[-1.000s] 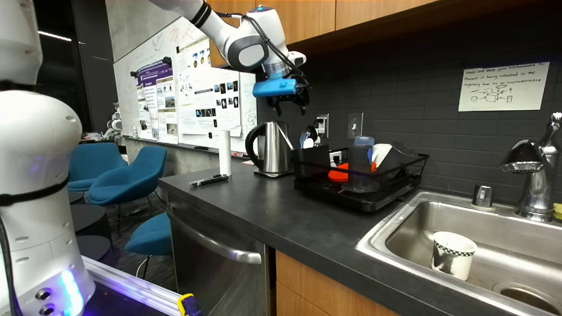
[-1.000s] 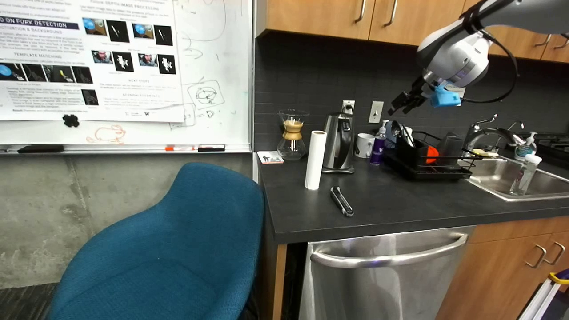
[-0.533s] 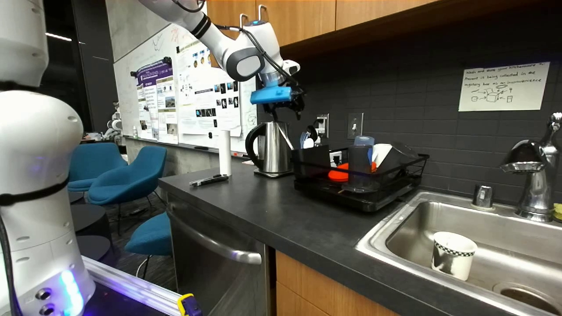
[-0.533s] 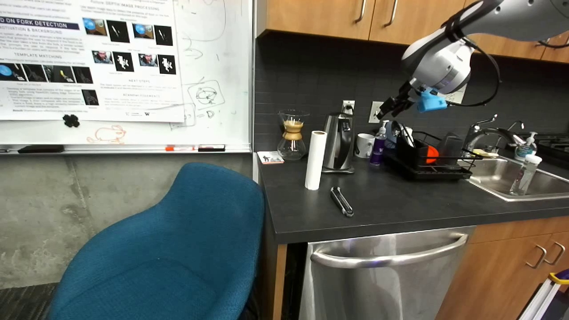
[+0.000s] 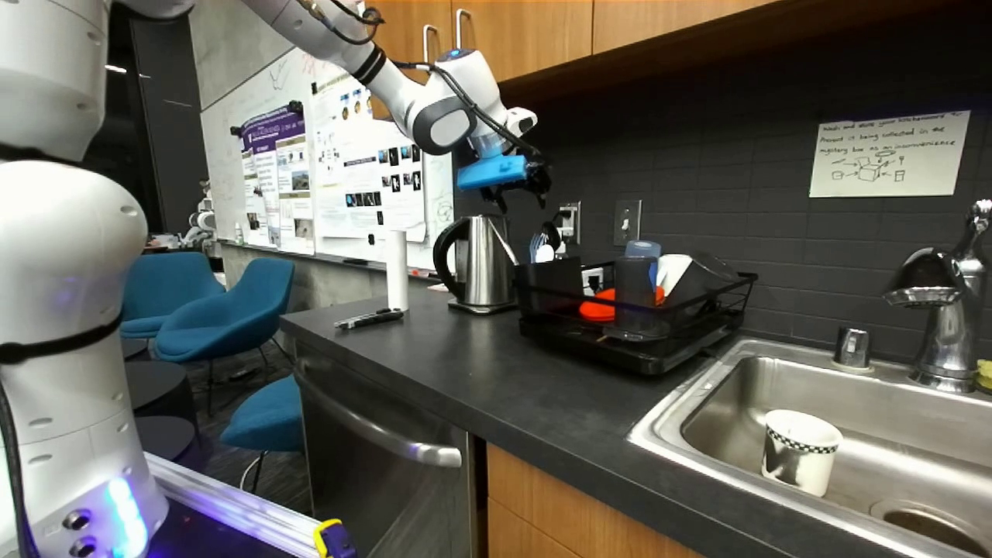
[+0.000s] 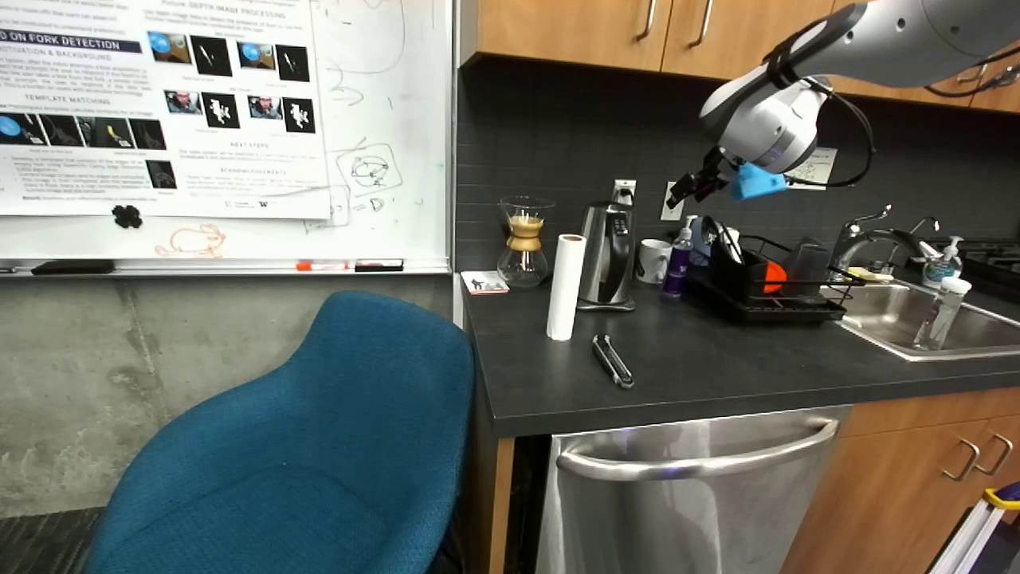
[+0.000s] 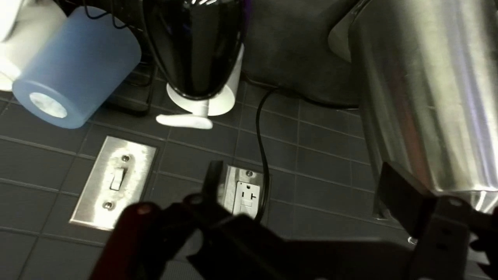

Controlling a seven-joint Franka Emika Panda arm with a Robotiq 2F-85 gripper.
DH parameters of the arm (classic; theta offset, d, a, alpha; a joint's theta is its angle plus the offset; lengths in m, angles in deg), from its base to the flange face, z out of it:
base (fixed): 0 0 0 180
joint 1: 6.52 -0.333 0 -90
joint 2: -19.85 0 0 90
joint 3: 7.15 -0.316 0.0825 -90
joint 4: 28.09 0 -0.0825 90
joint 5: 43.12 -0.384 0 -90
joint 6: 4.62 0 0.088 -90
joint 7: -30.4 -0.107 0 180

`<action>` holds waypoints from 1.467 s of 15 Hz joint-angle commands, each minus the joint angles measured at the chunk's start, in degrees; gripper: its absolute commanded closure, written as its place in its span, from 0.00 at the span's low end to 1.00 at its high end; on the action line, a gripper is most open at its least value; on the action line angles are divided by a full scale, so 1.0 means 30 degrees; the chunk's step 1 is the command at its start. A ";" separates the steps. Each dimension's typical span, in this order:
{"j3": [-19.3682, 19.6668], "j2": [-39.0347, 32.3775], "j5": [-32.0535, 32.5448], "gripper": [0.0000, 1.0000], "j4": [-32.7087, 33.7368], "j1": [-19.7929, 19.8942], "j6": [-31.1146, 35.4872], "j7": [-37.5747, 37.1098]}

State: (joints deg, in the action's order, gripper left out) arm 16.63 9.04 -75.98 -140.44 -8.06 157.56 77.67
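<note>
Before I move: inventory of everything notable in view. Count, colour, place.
kettle: 1, silver, on counter
roll: 1, white, upright beside kettle
slim tool: 1, black-grey, lying on counter
carafe: 1, clear and tan, by wall
mug: 1, white, beside kettle
dish rack: 1, black, beside sink
dishes: uncounted (overlapping), mixed, in dish rack
pump bottle: 1, purple, by dish rack
cup: 1, white with checks, in sink
clear bottle: 1, white-capped, at sink
main faucet: 1, chrome, over sink
chairs: at least 3, blue, off counter's end
dishwasher: 1, steel, under counter
whiteboard: 1, white, behind posters
note: 1, white, on wall
arm: 1, white, above counter
pincer: 1, black, near kettle, open
</note>
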 commanded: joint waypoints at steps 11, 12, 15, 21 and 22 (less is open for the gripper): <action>0.2198 -0.2502 0.2791 0.00 0.2177 -0.0248 -0.0204 -0.2680; -0.0486 -0.2064 0.5293 0.00 0.1990 0.2304 -0.0060 -0.4470; 0.0381 -0.2259 0.5210 0.00 0.2168 0.1384 -0.1028 -0.4709; -0.0656 -0.2163 0.5294 0.00 0.2168 0.2146 -0.1939 -0.4875; -0.2632 -0.1914 0.6707 0.00 0.2083 0.3953 -0.1783 -0.5932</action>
State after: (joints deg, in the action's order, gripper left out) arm 15.11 2.65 -59.38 -135.01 -1.96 153.32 62.90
